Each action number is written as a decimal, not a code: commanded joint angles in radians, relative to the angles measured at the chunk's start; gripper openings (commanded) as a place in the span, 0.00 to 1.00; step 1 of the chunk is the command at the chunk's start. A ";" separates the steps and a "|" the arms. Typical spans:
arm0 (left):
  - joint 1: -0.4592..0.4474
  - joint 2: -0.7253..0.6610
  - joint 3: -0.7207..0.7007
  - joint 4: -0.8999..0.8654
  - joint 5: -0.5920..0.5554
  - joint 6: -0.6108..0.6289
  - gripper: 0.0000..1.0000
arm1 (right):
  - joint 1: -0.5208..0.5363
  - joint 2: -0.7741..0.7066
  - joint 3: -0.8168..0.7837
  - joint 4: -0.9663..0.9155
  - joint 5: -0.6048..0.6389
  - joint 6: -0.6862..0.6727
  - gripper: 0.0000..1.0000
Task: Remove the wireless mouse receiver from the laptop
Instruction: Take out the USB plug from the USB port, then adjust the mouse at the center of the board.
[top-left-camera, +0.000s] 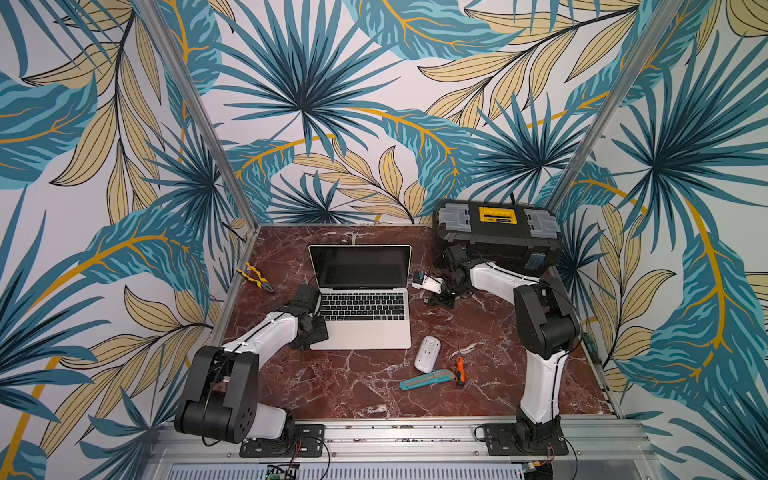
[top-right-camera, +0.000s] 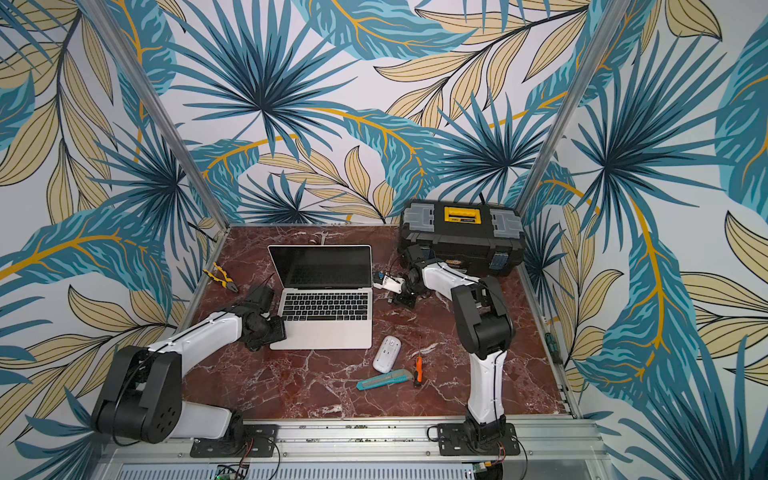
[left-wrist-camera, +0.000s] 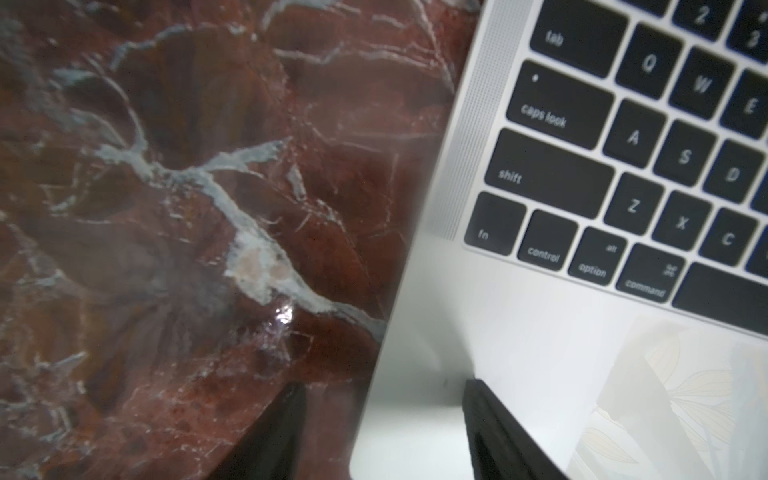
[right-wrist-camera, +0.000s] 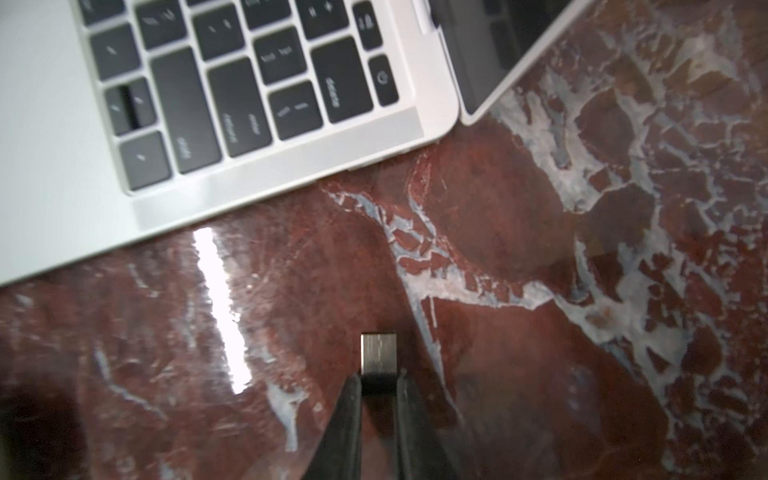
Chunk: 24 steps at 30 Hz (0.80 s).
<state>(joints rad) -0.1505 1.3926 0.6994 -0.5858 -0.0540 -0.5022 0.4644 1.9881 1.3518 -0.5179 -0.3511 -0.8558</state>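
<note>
The silver laptop (top-left-camera: 361, 332) (top-right-camera: 324, 332) stands open in the middle of the marble table, its screen dark. My right gripper (right-wrist-camera: 379, 376) (top-left-camera: 432, 299) is shut on the wireless mouse receiver (right-wrist-camera: 378, 353), a small metal plug with a black end. The plug hangs over bare marble, clear of the laptop's right edge (right-wrist-camera: 249, 183). My left gripper (left-wrist-camera: 384, 384) (top-left-camera: 316, 332) is at the laptop's front left corner (left-wrist-camera: 415, 415). Its jaws stand apart, one finger over the palm rest and one over the table, with nothing gripped.
A white mouse (top-left-camera: 428, 353), a teal utility knife (top-left-camera: 426, 380) and an orange screwdriver (top-left-camera: 459, 368) lie right of the laptop's front. Yellow pliers (top-left-camera: 255, 279) lie at the left edge. A black-and-yellow toolbox (top-left-camera: 496, 232) fills the back right corner.
</note>
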 joint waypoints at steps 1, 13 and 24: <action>0.002 -0.144 -0.051 0.015 -0.002 0.009 0.68 | 0.007 -0.146 -0.073 0.111 -0.098 0.146 0.00; -0.452 -0.478 -0.033 0.161 0.001 -0.039 0.77 | 0.019 -0.639 -0.557 0.551 -0.037 0.534 0.00; -0.954 0.080 0.163 0.489 -0.173 -0.126 0.85 | -0.008 -0.795 -0.712 0.645 0.009 0.674 0.00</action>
<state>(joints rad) -1.0634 1.4017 0.8021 -0.2020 -0.1623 -0.5976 0.4595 1.2034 0.6701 0.0856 -0.3580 -0.2337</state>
